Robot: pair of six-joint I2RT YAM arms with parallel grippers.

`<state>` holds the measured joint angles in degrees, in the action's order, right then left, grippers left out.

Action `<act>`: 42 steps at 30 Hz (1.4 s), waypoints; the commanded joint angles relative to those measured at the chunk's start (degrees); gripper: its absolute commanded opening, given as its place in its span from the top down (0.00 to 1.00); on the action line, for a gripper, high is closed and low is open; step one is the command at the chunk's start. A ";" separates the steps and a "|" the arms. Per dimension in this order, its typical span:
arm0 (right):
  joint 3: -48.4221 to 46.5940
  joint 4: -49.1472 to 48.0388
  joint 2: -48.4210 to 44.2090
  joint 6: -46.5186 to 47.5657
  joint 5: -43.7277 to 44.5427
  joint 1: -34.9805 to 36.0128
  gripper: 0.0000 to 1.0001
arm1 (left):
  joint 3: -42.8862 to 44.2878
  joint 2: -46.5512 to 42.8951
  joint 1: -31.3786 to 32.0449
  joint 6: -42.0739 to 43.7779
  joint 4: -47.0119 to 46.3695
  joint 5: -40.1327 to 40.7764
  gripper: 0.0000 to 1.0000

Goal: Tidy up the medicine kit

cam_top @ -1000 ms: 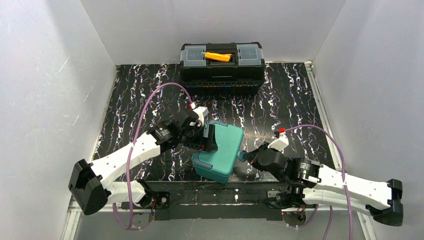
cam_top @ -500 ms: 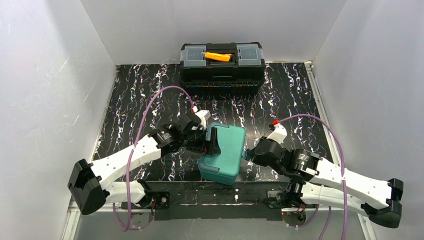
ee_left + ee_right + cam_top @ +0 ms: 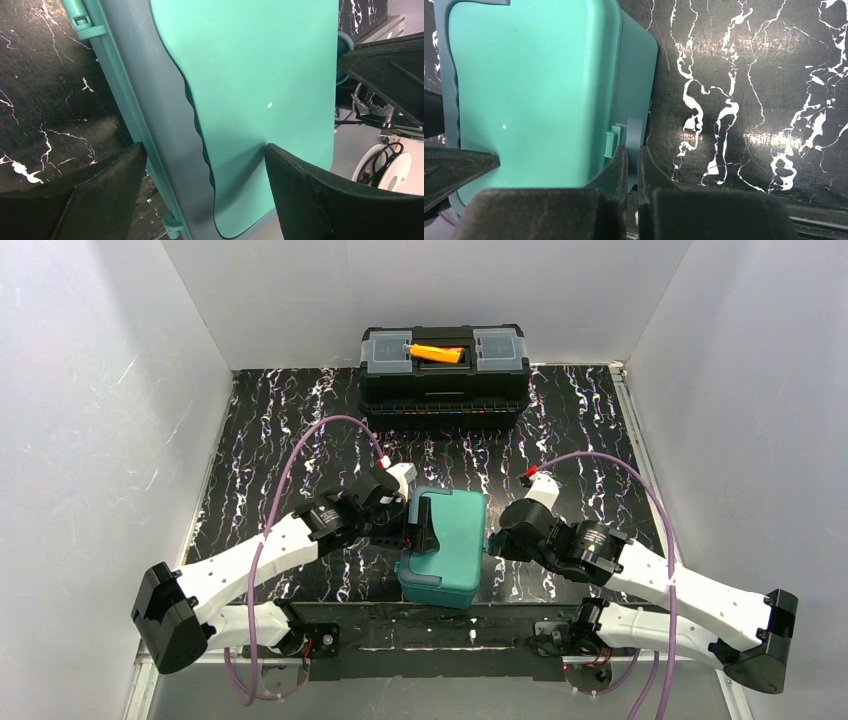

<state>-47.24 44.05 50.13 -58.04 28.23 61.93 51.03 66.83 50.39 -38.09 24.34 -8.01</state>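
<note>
While the medicine kit (image 3: 445, 545) sits closed near the table's (image 3: 290, 420) front edge, the left gripper (image 3: 415, 525) straddles its lid, jaws spread; the right gripper (image 3: 633, 167), pressed together, pinches the latch tab (image 3: 634, 135). Rigid, light, slick plastic: grip edges.

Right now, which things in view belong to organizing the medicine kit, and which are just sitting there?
Part of the job:
- medicine kit, lid closed
- left gripper, jaws wide around the kit
- right gripper, pinched on the kit's side tab

Just lying about:
- black toolbox at the back, closed, orange handle
</note>
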 commanded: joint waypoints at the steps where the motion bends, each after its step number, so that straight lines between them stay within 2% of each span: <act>1: -5.37 -8.52 0.10 1.95 -3.44 0.19 0.97 | -3.90 1.81 1.38 1.47 9.59 1.02 0.16; 16: -4.67 -11.49 0.92 1.88 -5.35 0.01 0.77 | -4.09 2.62 1.47 1.72 9.34 1.00 0.16; 24: -3.37 -13.41 1.21 1.38 -6.65 -0.14 0.70 | -4.09 2.83 1.41 2.04 9.31 0.80 0.16; 32: -1.64 -14.09 1.24 0.05 -6.97 -0.23 0.68 | -3.83 2.75 1.43 2.35 9.67 1.04 0.16; 42: 0.86 -8.32 -7.52 -3.34 -0.38 -0.21 0.66 | -3.42 2.80 1.42 2.76 10.38 1.66 0.16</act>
<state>-46.92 33.47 46.04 -59.16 23.62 61.63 50.57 66.65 50.46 -38.72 24.10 -7.97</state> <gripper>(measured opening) 0.331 0.843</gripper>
